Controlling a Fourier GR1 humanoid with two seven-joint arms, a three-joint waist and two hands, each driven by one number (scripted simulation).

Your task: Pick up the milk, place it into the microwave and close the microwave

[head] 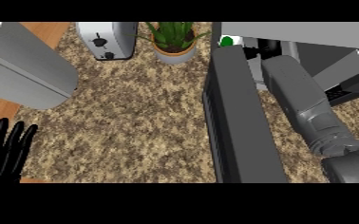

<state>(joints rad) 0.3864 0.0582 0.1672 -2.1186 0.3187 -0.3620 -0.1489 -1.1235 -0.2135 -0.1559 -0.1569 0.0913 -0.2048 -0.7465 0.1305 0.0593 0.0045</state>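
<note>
The microwave (294, 31) stands at the upper right, and its dark door (238, 118) swings open toward me. My right forearm (301, 99) reaches into the opening. The right hand (266, 47) shows only as a dark shape just inside, mostly hidden by the forearm. A small green bit (226, 41) with a white patch beside it peeks over the door's far end. I cannot tell whether that is the milk. My left hand (14, 149) rests open at the lower left edge, fingers up.
A toaster (107, 39) and a potted plant (172, 40) stand at the back of the speckled counter (133, 114). A large grey rounded object (32, 71) lies at the left.
</note>
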